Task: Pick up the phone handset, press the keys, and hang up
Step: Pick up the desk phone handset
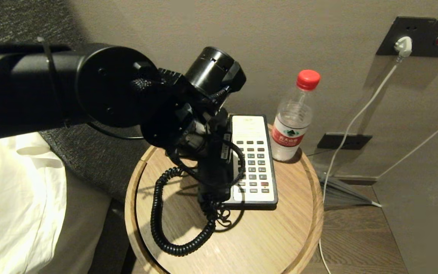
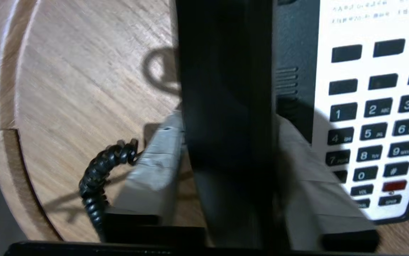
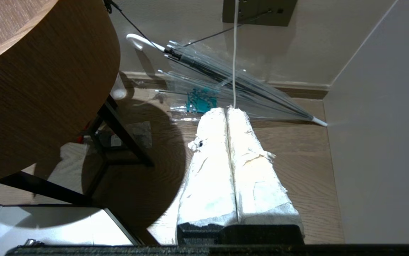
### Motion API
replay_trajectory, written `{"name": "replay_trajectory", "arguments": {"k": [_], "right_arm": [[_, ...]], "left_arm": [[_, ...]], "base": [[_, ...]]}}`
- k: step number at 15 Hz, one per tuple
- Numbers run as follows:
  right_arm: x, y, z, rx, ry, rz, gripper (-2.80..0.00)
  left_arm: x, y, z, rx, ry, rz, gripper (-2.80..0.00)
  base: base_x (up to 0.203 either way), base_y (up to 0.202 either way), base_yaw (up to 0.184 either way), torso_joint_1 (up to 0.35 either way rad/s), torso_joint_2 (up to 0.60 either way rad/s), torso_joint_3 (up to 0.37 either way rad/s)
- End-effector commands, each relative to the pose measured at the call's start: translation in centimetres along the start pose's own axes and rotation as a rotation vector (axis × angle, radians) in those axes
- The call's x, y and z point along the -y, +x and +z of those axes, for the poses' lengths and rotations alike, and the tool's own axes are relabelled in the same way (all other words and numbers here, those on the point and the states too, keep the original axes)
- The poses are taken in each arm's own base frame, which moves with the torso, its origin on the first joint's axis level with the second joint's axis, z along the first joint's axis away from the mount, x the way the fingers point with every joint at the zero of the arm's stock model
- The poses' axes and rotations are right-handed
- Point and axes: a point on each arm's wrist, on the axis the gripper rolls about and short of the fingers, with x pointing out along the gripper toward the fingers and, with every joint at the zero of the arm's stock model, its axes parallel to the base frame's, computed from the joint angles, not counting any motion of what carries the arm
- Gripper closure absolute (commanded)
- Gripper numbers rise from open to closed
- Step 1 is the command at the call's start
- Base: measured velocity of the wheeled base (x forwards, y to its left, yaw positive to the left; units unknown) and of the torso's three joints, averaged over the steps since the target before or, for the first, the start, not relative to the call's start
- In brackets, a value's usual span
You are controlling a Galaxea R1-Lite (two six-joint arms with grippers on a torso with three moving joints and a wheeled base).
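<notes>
The left claw [image 2: 226, 170] is seen straddling the phone handset [image 2: 226, 89], its taped fingers [image 2: 154, 170] set on either side with small gaps showing, so the hold looks slackened rather than clenched; whether the handset is fully seated on the phone [image 1: 255, 160] cannot be told. If it lies askew, it could slide off toward the table [image 1: 280, 236] as the claw withdraws, and the coiled cord [image 1: 158, 213], looped just beside the claw, could snag a finger. The water bottle [image 1: 293, 118] stands near the phone's far side and could be knocked. The right claw [image 3: 230, 167] hangs pressed together beside the table, over the floor near an umbrella [image 3: 226, 81].
</notes>
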Motion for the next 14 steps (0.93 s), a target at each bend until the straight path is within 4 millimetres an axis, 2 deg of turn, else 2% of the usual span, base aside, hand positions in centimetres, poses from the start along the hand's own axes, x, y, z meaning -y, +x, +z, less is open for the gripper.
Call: {"name": "replay_trajectory", "arguments": {"k": [1, 14], "right_arm": [[0.0, -0.1, 0.0, 0.01, -0.001, -0.001, 0.0], [0.0, -0.1, 0.0, 0.01, -0.001, 0.001, 0.0]], "left_arm": [[0.3, 0.5, -0.1, -0.009, 0.003, 0.005, -2.8], [0.7, -1.2, -0.2, 0.016, 0.008, -0.026, -2.8]], "base": [[0.0, 0.0, 0.0, 0.0, 0.0, 0.0], [0.0, 0.0, 0.0, 0.0, 0.0, 0.0]]}}
